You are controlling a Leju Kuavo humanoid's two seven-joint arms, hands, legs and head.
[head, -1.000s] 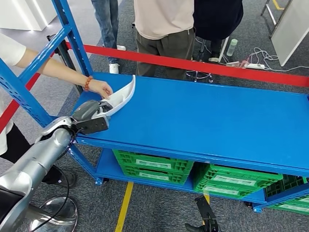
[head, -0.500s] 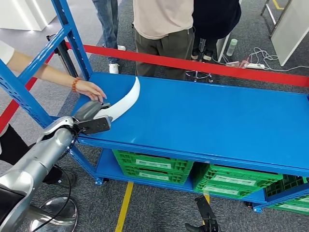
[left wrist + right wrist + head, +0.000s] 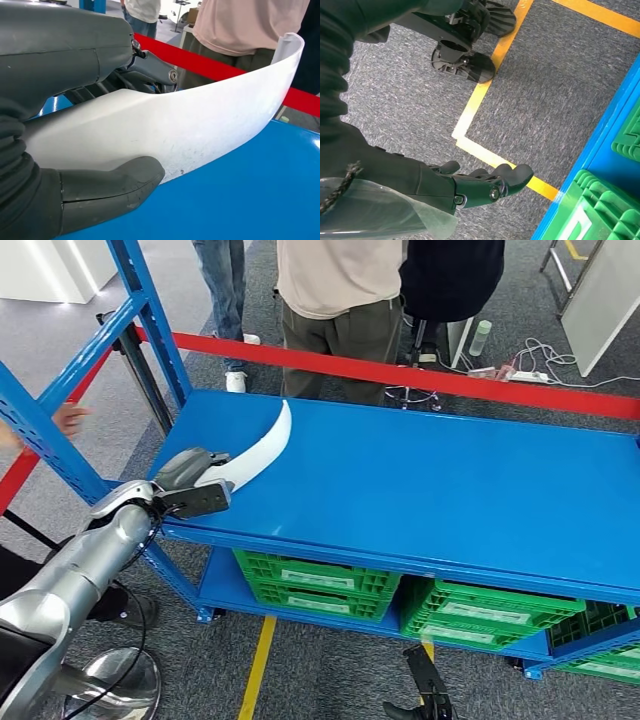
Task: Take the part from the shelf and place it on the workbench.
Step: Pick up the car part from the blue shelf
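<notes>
A curved white plastic part (image 3: 260, 450) lies on the blue shelf top (image 3: 423, 480) near its left end. My left hand (image 3: 189, 483) is at the part's near end and grips it. In the left wrist view the part (image 3: 196, 125) sits between my thumb (image 3: 113, 190) and the darker fingers (image 3: 151, 65) on its other side. My right hand (image 3: 471, 187) hangs low over the grey carpet, fingers extended and apart, holding nothing.
Blue uprights (image 3: 151, 310) stand at the shelf's left end. Behind the shelf runs a red rail (image 3: 423, 375), with people (image 3: 340, 300) standing beyond it. A person's hand (image 3: 68, 418) is far left. Green crates (image 3: 324, 585) sit on the lower shelf.
The person's hand that rested on the part has let go and drawn back to the left. The part has settled flatter on the shelf, still in my left hand.
</notes>
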